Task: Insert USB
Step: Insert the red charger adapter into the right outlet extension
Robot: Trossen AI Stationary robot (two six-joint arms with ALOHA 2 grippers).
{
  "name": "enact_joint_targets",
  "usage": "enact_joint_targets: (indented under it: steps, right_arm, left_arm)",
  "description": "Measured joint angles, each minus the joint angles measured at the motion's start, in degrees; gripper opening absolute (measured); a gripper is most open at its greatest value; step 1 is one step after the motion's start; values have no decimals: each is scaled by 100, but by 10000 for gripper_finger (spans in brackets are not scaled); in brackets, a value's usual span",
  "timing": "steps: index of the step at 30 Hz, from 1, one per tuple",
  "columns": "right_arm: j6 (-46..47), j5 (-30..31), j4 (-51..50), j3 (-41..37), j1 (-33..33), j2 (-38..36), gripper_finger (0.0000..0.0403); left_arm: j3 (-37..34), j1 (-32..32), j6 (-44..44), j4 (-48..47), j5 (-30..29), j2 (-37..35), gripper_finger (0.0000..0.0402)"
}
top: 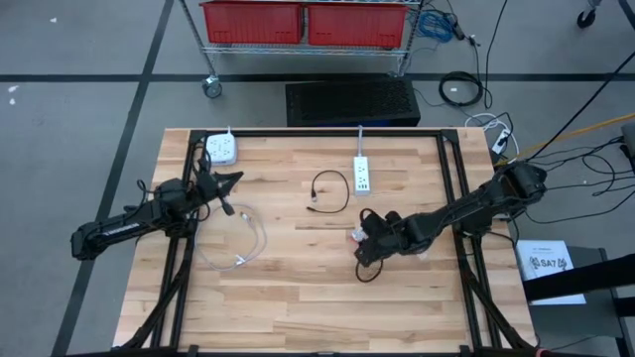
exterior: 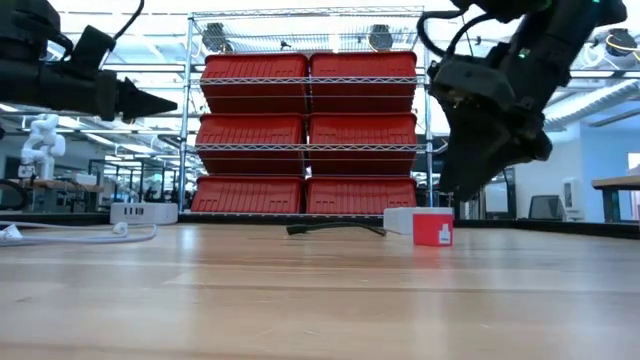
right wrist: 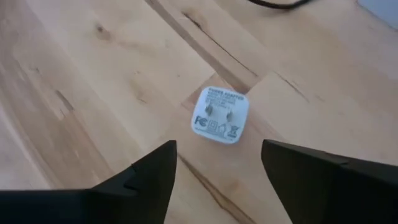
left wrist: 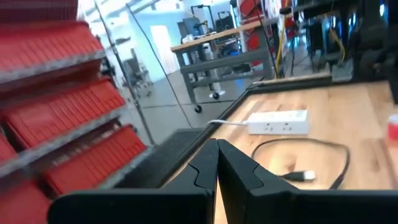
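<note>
**Q:** Nearest the camera, what's there?

**Me:** Bare wooden table point(exterior: 300, 300) in the low view, nothing resting on the front boards. Farther back sits a red-and-white adapter block point(exterior: 432, 228), and my right gripper point(exterior: 480, 150) hangs above and just beside it.

**Q:** Right gripper state?

**Me:** Spread wide, holding nothing. From the right wrist, my two dark fingers point(right wrist: 149, 177) straddle a white power adapter point(right wrist: 219, 116) lying on the wood with its prongs and printed label up. It lies apart from both fingers. From overhead, my right gripper point(top: 369, 243) is near table centre-right.

**Q:** USB cable?

**Me:** Black cable point(top: 330, 190) looped on the table, between my arms, just beside the white power strip point(top: 363, 175). From the left wrist its plug end point(left wrist: 303, 177) lies flat on the wood, near that strip point(left wrist: 277, 122). Nobody's touching it.

**Q:** Left gripper?

**Me:** Left gripper point(top: 230, 180) is raised over the left side, fingers point(left wrist: 205, 168) pressed together, nothing in them. White cable point(top: 238, 243) coiled near it, white multi-port charger point(top: 221, 150) at the far left corner.

**Q:** Background?

**Me:** Red bins point(exterior: 305, 135) on a wire rack.
</note>
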Motion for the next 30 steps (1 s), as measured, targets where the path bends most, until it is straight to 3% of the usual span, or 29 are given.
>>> enact_joint_targets:
  steps: [4, 14, 18, 26, 30]
  right_arm:
    - [469, 600, 381, 1, 193, 220, 237]
    - [806, 703, 413, 1, 24, 901, 231]
    - [211, 118, 375, -2, -310, 823, 186]
    - [-1118, -1359, 250, 1, -1074, 258, 22]
    - [-1639, -1900, 95, 1, -1473, -39, 15]
  left_arm:
    - [0, 0, 128, 0, -4, 2, 18]
    - [0, 0, 128, 9, -19, 2, 18]
    - [0, 0, 129, 12, -24, 1, 18]
    - [1, 0, 123, 18, -26, 1, 18]
    - [0, 0, 120, 20, 52, 2, 18]
